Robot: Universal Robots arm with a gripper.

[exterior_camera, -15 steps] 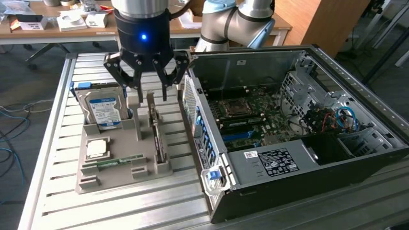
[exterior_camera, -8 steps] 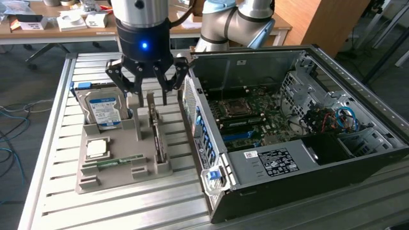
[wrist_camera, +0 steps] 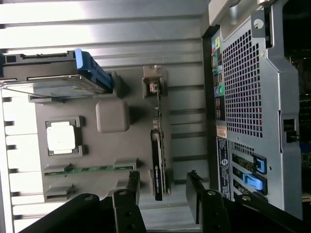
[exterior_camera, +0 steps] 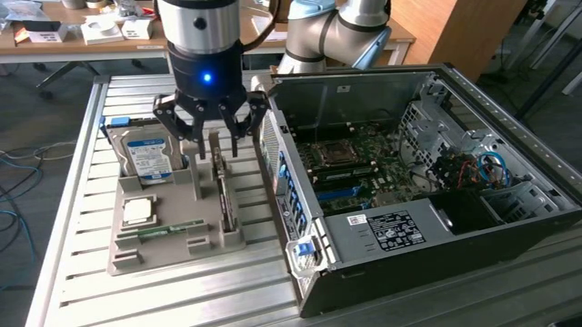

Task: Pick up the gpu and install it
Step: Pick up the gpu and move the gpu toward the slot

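GPU [exterior_camera: 223,187], thin dark card, stands on edge in a grey moulded tray [exterior_camera: 127,255], long axis parallel to the black computer case [exterior_camera: 437,225] beside it. Black gripper [exterior_camera: 217,139] hangs just above the card, fingers spread either side of its line, not touching.

Robotics lab: arm [exterior_camera: 328,34], open computer case [exterior_camera: 409,272]

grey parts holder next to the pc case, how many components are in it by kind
hard drive: 1
cpu: 1
memory stick: 1
gpu: 1
total: 4
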